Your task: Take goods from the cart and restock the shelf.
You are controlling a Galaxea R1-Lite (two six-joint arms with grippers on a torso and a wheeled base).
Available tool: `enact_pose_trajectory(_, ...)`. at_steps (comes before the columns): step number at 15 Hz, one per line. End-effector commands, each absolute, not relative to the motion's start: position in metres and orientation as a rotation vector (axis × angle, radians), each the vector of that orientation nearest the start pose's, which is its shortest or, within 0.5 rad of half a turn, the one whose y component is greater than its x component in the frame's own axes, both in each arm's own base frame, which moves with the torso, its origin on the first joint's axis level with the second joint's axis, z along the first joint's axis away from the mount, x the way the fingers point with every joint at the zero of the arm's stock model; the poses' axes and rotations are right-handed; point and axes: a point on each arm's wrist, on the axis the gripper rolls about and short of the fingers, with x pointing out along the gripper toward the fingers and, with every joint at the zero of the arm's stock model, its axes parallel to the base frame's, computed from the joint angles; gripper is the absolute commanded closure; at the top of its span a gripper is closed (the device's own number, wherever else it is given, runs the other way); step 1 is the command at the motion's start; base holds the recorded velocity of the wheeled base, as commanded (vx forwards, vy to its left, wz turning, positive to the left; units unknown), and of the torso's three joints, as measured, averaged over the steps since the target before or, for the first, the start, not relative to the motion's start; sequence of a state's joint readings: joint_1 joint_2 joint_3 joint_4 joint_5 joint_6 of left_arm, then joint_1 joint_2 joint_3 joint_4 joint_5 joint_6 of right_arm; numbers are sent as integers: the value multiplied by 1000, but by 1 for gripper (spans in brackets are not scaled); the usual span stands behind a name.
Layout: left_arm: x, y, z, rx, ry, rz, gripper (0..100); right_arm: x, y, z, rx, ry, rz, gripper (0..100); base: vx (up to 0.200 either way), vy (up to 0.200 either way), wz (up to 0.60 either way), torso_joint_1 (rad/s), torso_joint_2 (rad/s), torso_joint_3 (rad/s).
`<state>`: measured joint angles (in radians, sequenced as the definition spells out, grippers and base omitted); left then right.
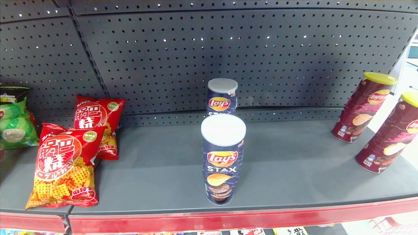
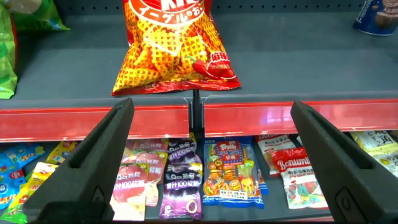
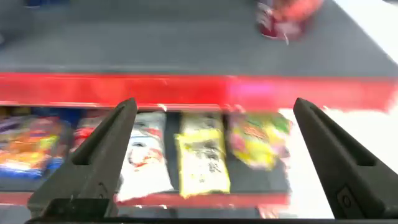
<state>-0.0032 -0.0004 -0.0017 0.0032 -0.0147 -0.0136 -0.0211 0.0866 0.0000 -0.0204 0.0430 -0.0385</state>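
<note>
Grey metal shelf (image 1: 294, 169) with a glossy red front strip (image 1: 228, 218) and a dark perforated back panel (image 1: 261, 58).

Upright at the middle, near the front edge: dark-blue cylindrical chip can with a white plastic lid (image 1: 222, 163). Directly behind it, far back by the panel: second dark-blue chip can with a grey lid (image 1: 222, 98).

Standing at the right: maroon cylindrical chip can with a yellow lid (image 1: 362, 107), and nearer, at the right end, another maroon can of the same kind (image 1: 387, 133).

At the left: red foil bag of lattice snacks (image 1: 65, 169) near the front edge, overlapping a second red foil bag (image 1: 98, 127) farther back. Farthest left: green snack bag (image 1: 14, 120).

Left gripper (image 2: 211, 104): black fingers spread wide, nothing between them, facing the red strip below the near red bag. Underneath, a lower shelf of colourful sweet packets (image 2: 230, 174).

Right gripper (image 3: 214, 102): likewise spread wide and empty, in front of the red strip farther right, with the blurred base of a maroon can beyond.
</note>
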Motion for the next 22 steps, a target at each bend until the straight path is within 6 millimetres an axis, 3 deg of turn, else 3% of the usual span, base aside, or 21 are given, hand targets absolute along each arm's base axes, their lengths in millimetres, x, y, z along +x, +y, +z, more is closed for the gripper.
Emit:
enact_pose_trajectory(1,-23,0,76,-14,2,-18,0,-21,0,76,-34,20,-12,0,0,0,0,0,0,0)
enact_pose_trajectory(22,-23,0,76,-14,2,-18,0,-23,-1,75,5,3,-35,0,0,0,0,0,0,0)
